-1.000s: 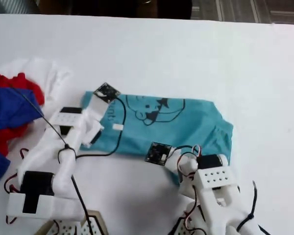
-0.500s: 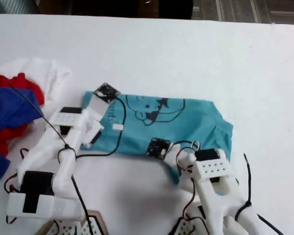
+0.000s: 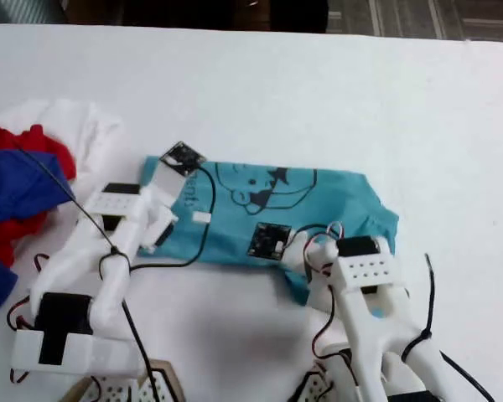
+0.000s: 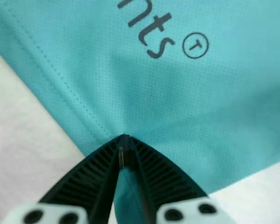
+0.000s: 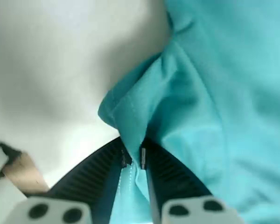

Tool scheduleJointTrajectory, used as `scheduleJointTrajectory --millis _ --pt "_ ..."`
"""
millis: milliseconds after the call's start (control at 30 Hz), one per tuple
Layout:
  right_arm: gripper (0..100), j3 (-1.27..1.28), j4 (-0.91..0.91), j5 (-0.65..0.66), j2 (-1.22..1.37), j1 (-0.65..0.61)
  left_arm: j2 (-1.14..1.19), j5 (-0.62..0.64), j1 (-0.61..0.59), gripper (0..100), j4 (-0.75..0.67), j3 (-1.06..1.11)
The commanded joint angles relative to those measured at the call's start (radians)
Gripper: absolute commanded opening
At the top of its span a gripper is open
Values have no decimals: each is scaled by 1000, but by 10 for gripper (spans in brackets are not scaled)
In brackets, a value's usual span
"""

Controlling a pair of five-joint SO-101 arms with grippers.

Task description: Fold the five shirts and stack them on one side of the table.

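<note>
on the table, centre: teal shirt lying flat, printed side up, long side running left to right.
at the table's left edge: loose heap of white shirt, red shirt and blue shirt, overlapped and unfolded, near the teal shirt's left end.
left gripper: pressed together on the teal shirt at its stitched hem, close to the printed lettering, at the shirt's left end.
right gripper: clamped on a bunched fold at the teal shirt's near edge, toward its right end; cloth puckered between the fingers.
left arm: stretched from the table's near edge to the shirt's left end.
right arm: raised over the shirt's near right corner.
</note>
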Motion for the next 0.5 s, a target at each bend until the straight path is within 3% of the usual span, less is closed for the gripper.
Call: scheduleJointTrajectory --millis 0,300,467 --pt "20 -120 59 55 13 8 -18 9 -15 27 -5 2" --pt "20 -359 62 114 35 8 -18 8 -15 27 -5 2" --pt "20 -465 16 109 208 8 -18 8 -15 27 -5 2"
